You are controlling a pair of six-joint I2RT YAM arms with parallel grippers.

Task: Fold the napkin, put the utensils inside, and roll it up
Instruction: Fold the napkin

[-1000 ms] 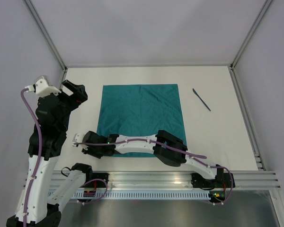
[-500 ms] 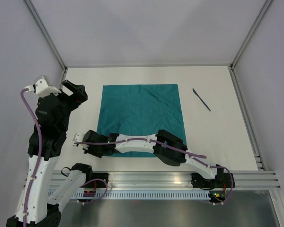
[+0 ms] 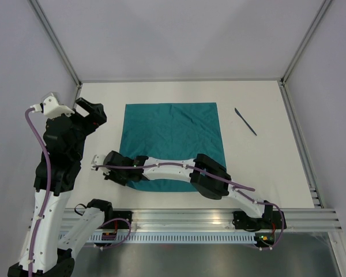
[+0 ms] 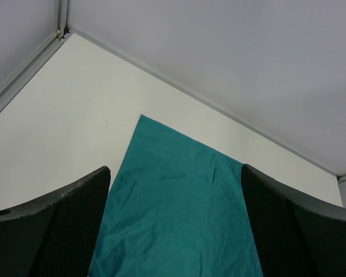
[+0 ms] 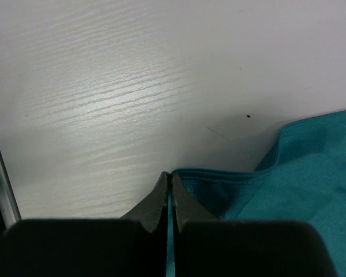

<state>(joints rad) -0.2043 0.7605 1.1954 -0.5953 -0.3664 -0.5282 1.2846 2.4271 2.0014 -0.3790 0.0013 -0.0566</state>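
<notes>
teal napkin (image 3: 173, 135) lies spread on the white table (image 3: 265, 167), with its near left corner curled up. my right gripper (image 5: 169, 190) is pressed together on that corner's hem, pinching the cloth. my left gripper (image 4: 176, 170) hangs raised left of the napkin, fingers spread wide. a dark blue utensil (image 3: 245, 121) lies well apart on the right.

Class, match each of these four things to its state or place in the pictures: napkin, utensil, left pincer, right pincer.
Things:
1 napkin
2 utensil
3 left pincer
4 right pincer

States:
A open, holding nothing
B shut on a napkin corner
C teal, spread flat
D dark and thin, lying right of the napkin

Pairs: 1-C; 2-D; 3-A; 4-B
</notes>
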